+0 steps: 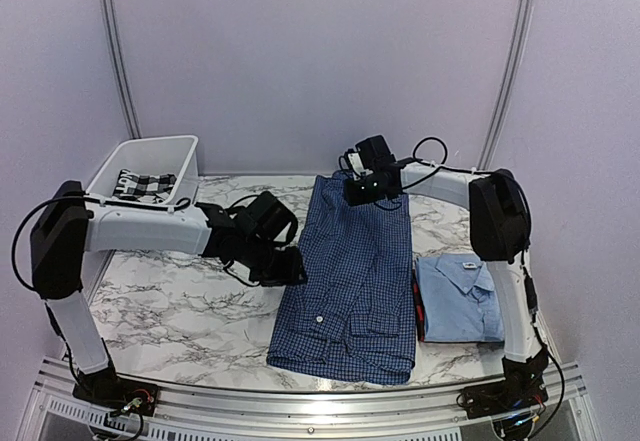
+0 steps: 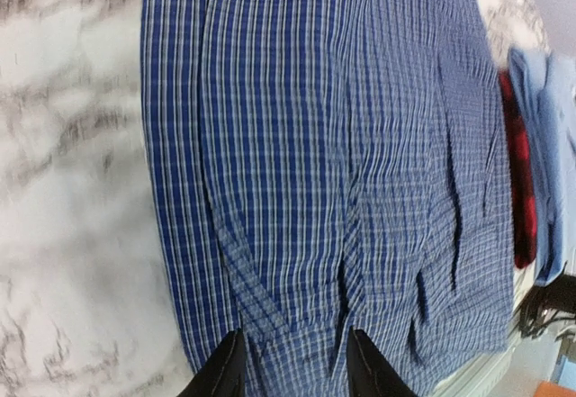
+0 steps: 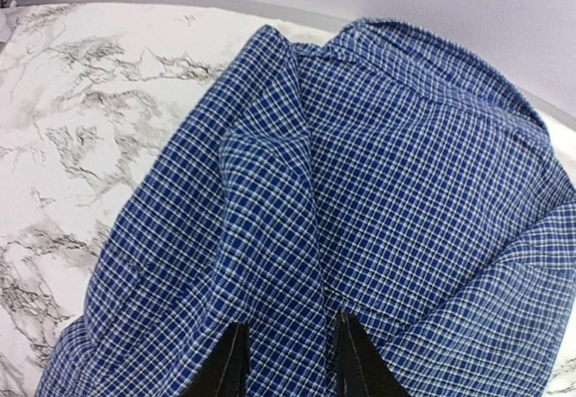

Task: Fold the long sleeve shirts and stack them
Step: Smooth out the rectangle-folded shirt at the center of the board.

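A dark blue checked long sleeve shirt point(image 1: 350, 281) lies folded into a long strip down the middle of the marble table point(image 1: 180, 306). My left gripper point(image 1: 288, 266) sits low at the strip's left edge. In the left wrist view its fingers stand apart over the checked cloth point(image 2: 342, 145), so the left gripper point(image 2: 297, 338) is open. My right gripper point(image 1: 362, 193) hovers at the strip's far end, by the collar. There it is closing point(image 3: 290, 325), a raised fold of the shirt point(image 3: 378, 172) running between its fingers. A light blue long sleeve shirt point(image 1: 462, 296) lies folded at the right.
A white bin point(image 1: 140, 166) holding a black-and-white checked cloth point(image 1: 143, 184) stands at the back left. Something red point(image 1: 418, 306) shows at the left edge of the light blue shirt point(image 2: 549, 145), and also in the left wrist view point(image 2: 520, 190). Walls close off the back and sides.
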